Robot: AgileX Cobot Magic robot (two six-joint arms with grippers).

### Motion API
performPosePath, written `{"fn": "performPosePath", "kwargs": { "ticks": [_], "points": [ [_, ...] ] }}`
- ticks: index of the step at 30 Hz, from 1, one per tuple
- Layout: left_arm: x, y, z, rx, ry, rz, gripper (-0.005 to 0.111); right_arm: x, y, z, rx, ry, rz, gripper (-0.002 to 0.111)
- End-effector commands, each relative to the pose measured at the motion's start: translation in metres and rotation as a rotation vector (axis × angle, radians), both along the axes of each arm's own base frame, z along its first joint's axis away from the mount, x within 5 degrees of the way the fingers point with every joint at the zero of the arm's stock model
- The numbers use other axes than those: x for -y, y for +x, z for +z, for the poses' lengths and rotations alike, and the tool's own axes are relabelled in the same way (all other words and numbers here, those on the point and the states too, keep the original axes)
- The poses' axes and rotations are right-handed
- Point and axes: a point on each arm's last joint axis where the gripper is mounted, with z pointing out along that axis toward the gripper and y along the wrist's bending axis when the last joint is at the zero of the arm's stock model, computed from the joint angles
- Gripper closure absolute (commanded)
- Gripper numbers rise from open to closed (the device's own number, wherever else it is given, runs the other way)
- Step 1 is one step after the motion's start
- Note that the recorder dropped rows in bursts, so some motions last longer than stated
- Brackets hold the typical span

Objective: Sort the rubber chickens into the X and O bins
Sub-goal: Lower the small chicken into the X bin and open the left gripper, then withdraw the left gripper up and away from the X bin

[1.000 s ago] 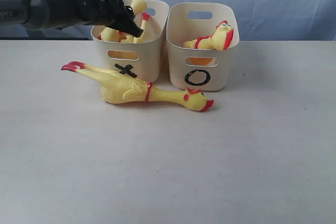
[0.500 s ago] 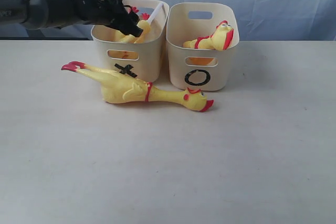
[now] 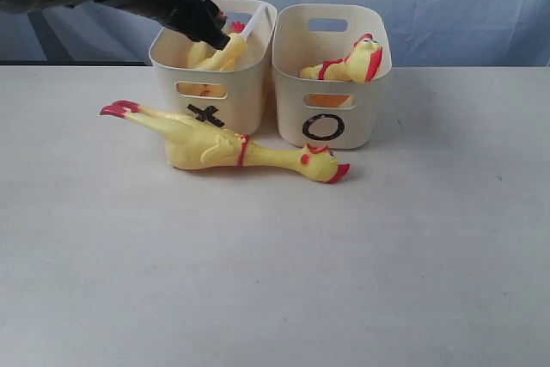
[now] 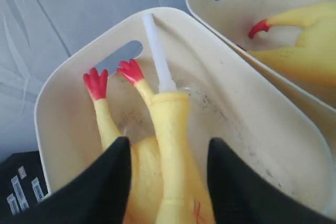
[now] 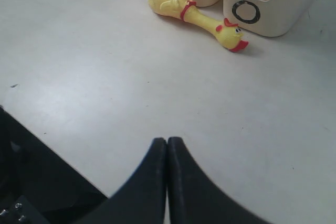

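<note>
now left jaws apart, raised above chicken (image 4: 170, 129) in x bin (image 3: 245, 105), right jaws closed

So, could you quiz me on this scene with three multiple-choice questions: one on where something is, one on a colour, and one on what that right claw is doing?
1. Where does the long chicken lie?
A) inside a bin
B) on the table, in front of the X bin and the O bin
C) behind both bins

2. What colour are the X mark and the O mark?
A) red
B) blue
C) black

3. How is the right gripper?
A) shut and empty
B) wide open
C) clamped on a chicken

Answers:
1 B: it lies stretched out on the table before both bins.
2 C: both marks are black on cream plastic.
3 A: its fingertips meet with nothing between them.
</note>
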Motion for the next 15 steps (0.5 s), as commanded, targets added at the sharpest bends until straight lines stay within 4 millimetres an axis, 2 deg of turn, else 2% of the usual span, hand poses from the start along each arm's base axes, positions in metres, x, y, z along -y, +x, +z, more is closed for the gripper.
{"fn": "performPosePath", "kwargs": {
  "ticks": [1,3,5,11,15],
  "points": [
    [-0.005,-0.017,0.016,-0.089,0.095,-0.067,0.090,0.000,0.000,-0.001,0.008,0.000,-0.004,0.109],
    [-0.009,-0.024,0.018,-0.149,0.144,-0.077,0.101,0.000,0.000,-0.001,0.008,0.000,-0.004,0.109],
    [-0.012,-0.030,0.016,-0.211,0.182,-0.078,0.107,0.000,0.000,-0.001,0.008,0.000,-0.004,0.109],
    [-0.019,-0.045,0.021,-0.346,0.205,-0.035,0.107,0.000,0.000,-0.001,0.008,0.000,-0.004,0.109],
    [-0.025,-0.061,0.028,-0.372,0.205,-0.027,0.107,0.000,0.000,-0.001,0.009,-0.001,-0.005,0.109]
  ]
}}
